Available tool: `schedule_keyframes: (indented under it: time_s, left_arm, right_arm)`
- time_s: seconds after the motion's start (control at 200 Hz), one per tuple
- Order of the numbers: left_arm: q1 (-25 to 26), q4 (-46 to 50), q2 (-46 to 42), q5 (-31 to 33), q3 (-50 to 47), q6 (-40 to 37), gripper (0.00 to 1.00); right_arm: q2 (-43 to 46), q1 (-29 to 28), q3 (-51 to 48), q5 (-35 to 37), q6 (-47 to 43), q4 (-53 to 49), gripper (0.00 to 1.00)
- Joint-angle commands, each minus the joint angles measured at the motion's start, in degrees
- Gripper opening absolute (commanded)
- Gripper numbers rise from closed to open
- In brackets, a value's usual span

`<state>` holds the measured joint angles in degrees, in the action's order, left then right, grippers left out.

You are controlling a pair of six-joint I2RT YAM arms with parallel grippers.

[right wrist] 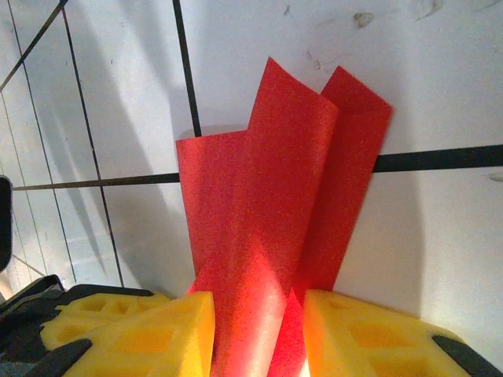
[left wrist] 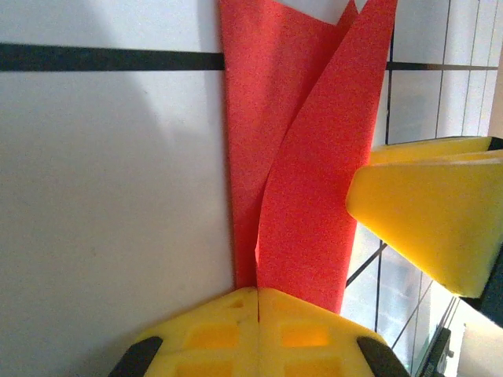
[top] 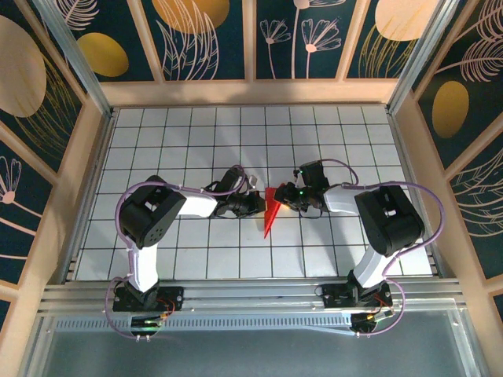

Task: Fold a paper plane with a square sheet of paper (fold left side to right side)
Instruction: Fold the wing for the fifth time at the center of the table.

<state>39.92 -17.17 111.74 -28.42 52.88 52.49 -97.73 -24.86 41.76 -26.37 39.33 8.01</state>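
The square sheet of paper (top: 270, 210) is bright red and folded into a narrow dart, the paper plane, lying mid-table with its tip toward the near edge. My left gripper (top: 257, 206) meets it from the left. In the left wrist view its yellow fingertips (left wrist: 236, 310) are shut on the paper's (left wrist: 306, 181) edge, and a loose flap rises beside the flat layer. My right gripper (top: 286, 196) comes in from the right. In the right wrist view its fingers (right wrist: 169, 330) stand apart, with the upright red layers (right wrist: 267, 220) passing through the gap of the gripper (right wrist: 258, 318).
The white grid table (top: 196, 133) is walled by wooden frames and patterned panels on three sides. A yellow finger of the right gripper (left wrist: 428, 212) sits close against the paper in the left wrist view. Both arm bases (top: 145, 294) are bolted at the near rail.
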Motion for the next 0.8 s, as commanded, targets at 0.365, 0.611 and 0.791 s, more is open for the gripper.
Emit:
schedule_keyframes:
  time_s: [0.365,0.611,0.791]
  left_arm:
    - [-0.42,2.88,-0.4,1.53,-0.89,-1.96,0.0]
    - [-0.28,5.19,0.37,3.71,-0.72,-2.99,0.0]
    - [-0.09,6.55,1.08,5.07,-0.42,-3.29,0.0]
  right_arm:
    - [-3.58,-1.78,-0.54,2.08,-1.18,2.6,0.37]
    - [-0.57,-1.74,0.16,1.85,-0.9,2.06,0.37]
    - [0.81,-1.62,0.6,2.68,-1.14,0.45,0.37]
